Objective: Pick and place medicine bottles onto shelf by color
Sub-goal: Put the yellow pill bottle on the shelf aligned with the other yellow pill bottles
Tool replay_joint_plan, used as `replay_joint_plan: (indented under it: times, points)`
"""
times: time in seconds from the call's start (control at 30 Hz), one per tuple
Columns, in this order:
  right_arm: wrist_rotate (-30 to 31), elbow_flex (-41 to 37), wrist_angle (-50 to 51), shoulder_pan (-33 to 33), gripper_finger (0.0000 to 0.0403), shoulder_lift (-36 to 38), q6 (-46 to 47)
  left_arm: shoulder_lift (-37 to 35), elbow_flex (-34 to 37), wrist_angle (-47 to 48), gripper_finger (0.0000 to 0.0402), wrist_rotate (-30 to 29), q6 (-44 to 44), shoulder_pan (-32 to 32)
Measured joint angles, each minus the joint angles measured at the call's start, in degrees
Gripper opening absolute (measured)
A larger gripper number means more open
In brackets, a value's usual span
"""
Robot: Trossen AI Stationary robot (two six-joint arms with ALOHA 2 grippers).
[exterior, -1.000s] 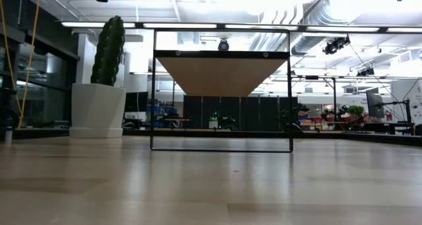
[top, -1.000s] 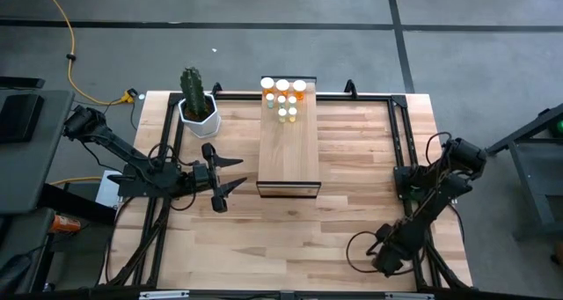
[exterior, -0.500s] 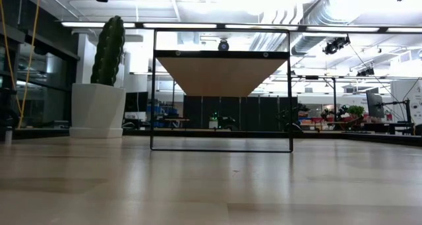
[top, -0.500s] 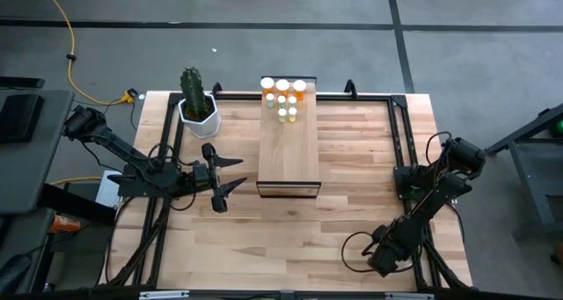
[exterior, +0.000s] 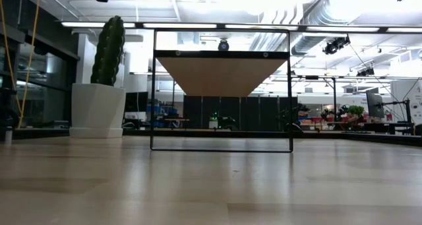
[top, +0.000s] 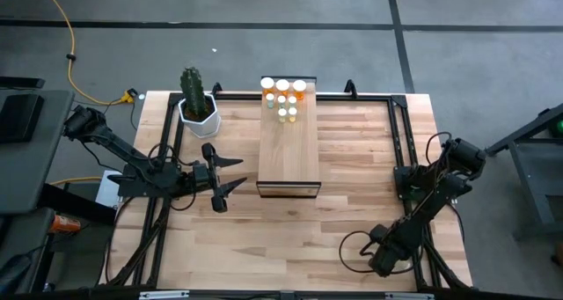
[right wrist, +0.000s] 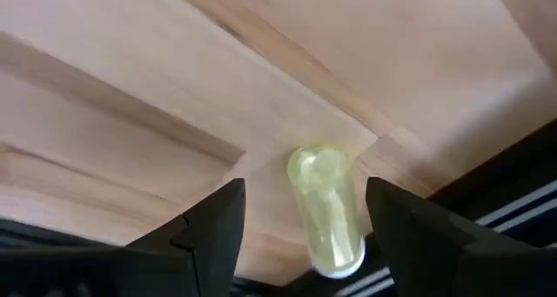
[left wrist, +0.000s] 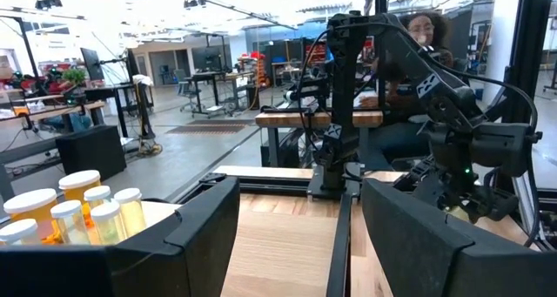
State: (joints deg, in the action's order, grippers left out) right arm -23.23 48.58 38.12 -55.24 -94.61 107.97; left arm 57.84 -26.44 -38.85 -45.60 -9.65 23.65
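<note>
Reaching low at the table's near right corner

Spreading its two fingers apart, the right gripper (right wrist: 296, 245) is pointing down at a pale green-yellow bottle (right wrist: 326, 205) that is lying on its side on the wooden table (top: 352, 203), white cap toward the dark frame at the table's edge. The bottle is lying between the open fingers, and whether they are touching it cannot be told. In the high view this gripper (top: 380, 258) is sitting at about 5 o'clock on the table, with the right arm folding down from its base at 3 o'clock.

The left gripper (top: 230, 174) is hovering at about 9 o'clock, fingers wide apart and pointing toward the shelf (top: 288, 150), its arm stretching in level from the left edge.

The other medicine bottles (top: 283, 98), orange and pale green-yellow, are clustering at the shelf's 12 o'clock end. A cactus in a white pot (top: 197, 106) is standing at 11 o'clock.
</note>
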Motion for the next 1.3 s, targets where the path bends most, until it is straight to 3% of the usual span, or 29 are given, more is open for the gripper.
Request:
replay_joint_plan:
  times: [0.37,0.83,1.3]
  points:
    - [0.44,0.00,0.61,0.02,0.0225,0.00,0.19,0.00,0.00,0.00,0.0229,0.01,0.00,-0.01]
    - [0.44,0.00,1.43,0.07,0.0124,0.00,0.04,0.00,0.00,0.00,0.0229,0.02,0.00,0.00]
    - [0.42,0.00,1.45,0.09,0.0085,0.07,-0.40,0.00,0.00,0.00,0.0229,0.01,-0.01,-0.01]
